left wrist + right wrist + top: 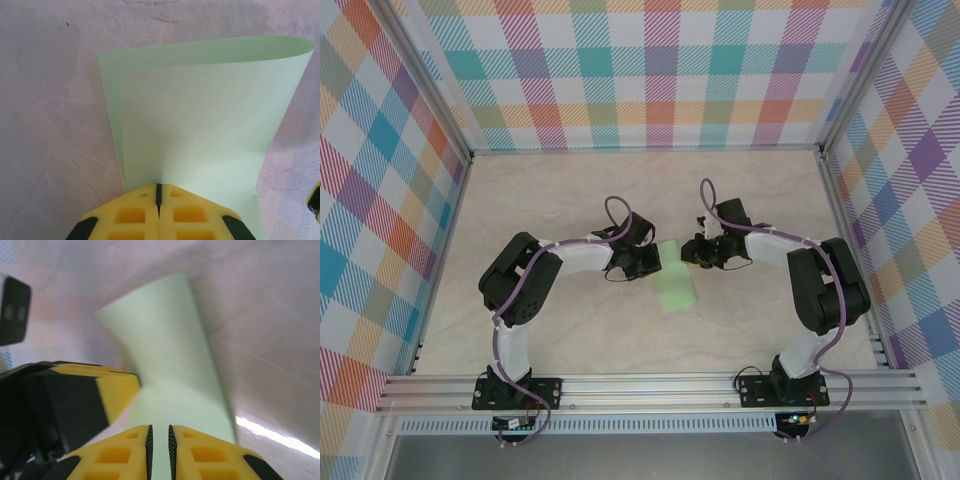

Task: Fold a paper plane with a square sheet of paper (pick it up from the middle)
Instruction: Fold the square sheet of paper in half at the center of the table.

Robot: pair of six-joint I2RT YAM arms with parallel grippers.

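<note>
Top view: the square sheet of paper (pixel 675 288), thin and pale mint, sags between the left gripper (pixel 642 262) and right gripper (pixel 698 255) over the marbled beige table (pixel 570 200).

Left wrist: the blocky yellow fingers (pixel 135 210) are pressed together on the sheet's edge. The paper curls over in 1 soft, uncreased loop.

Right wrist: the right gripper's fingers are closing on the smooth sheet in a narrow slot.

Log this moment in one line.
left gripper: shut on pale mint-green square paper sheet | right gripper: closing on it | sheet: curled over
</note>
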